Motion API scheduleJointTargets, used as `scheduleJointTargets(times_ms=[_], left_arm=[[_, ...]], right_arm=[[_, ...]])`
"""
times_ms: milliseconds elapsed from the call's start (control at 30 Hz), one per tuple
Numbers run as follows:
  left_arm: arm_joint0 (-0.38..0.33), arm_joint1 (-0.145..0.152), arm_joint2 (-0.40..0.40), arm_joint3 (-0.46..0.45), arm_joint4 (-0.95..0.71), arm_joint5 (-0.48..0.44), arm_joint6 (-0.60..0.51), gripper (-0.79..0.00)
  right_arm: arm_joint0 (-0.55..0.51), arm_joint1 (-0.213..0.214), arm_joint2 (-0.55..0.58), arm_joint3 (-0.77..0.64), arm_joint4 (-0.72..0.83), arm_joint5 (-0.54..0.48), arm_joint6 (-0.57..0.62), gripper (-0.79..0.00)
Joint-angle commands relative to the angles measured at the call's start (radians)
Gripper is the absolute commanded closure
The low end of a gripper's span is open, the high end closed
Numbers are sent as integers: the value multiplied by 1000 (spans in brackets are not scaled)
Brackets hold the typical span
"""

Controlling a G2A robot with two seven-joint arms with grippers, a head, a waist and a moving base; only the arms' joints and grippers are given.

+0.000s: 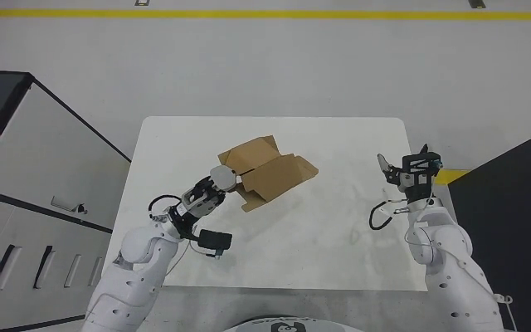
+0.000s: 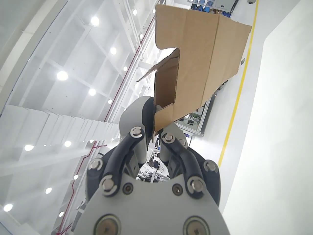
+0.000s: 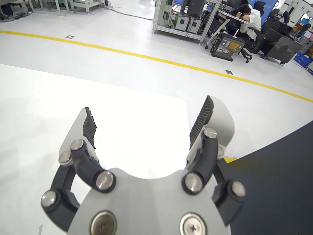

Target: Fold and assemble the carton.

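Observation:
A brown cardboard carton (image 1: pixel 270 170), partly unfolded with loose flaps, is over the middle of the white table (image 1: pixel 332 249). My left gripper (image 1: pixel 222 178) is shut on the carton's left flap. In the left wrist view the carton (image 2: pixel 195 59) rises up from the left gripper (image 2: pixel 156 125), its flap edge pinched between the fingers. My right gripper (image 1: pixel 390 168) is at the table's right edge, well apart from the carton. In the right wrist view the right gripper (image 3: pixel 149 116) is open with nothing between its fingers.
A dark panel (image 1: pixel 498 191) stands beyond the table's right side, and a grey cabinet (image 1: pixel 41 174) stands to the left. A yellow floor line (image 1: pixel 265 13) runs behind the table. The table's front and right areas are bare.

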Motion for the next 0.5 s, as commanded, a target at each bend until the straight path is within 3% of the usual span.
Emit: scheduleJointTargets(times_ms=[0, 167, 467], left_arm=[[0, 0, 0, 0, 0, 0, 0, 0], [-14, -2, 9, -30, -56, 6, 19, 0], [-137, -10, 35, 46, -348, 25, 324, 0]], right_arm=[[0, 0, 0, 0, 0, 0, 0, -785], [0, 0, 0, 0, 0, 0, 0, -785], [0, 0, 0, 0, 0, 0, 0, -785]])
